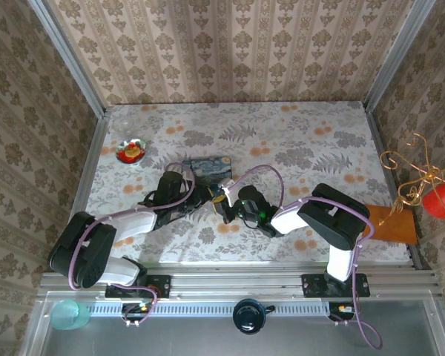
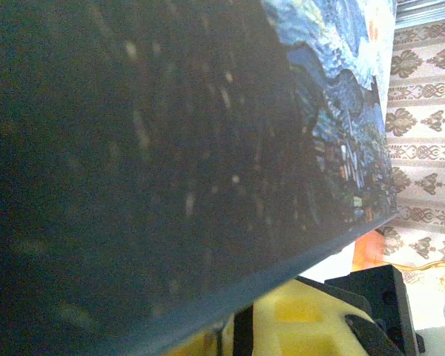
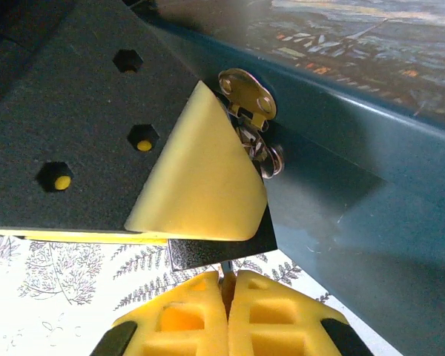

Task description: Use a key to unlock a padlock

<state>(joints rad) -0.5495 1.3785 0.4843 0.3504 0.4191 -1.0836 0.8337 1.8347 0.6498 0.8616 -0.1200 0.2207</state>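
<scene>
While the right gripper (image 3: pixel 226 288) has its yellow fingers pressed together on a thin metal stem, which I take for the key (image 3: pixel 226 267), that stem runs straight up into the underside of the padlock (image 3: pixel 208 253). The padlock's black, squarish body hangs at the front wall of the blue painted tin (image 3: pixel 356 193), below the brassy hasp (image 3: pixel 246 93), with a bit of silvery metal, likely its shackle, showing between them. One yellow pad (image 3: pixel 200 178) of the left gripper (image 1: pixel 202 195) lies against the padlock body from above. Its other finger is hidden, so I cannot tell whether that gripper is clamped on the lock or only bracing it.

From overhead, both arms meet just in front of the tin (image 1: pixel 211 168), near the middle of the tabletop (image 1: pixel 319 141), the right gripper (image 1: pixel 225 206) coming in from the right.

My judgement is that the key is seated, or nearly so, and the step in hand is the turn. The next move calls for a roll of the right wrist about the key's axis while the left side keeps the body from twisting along. Then the shackle must be drawn free of the hasp. A key not fully home could slip or bind.
</scene>
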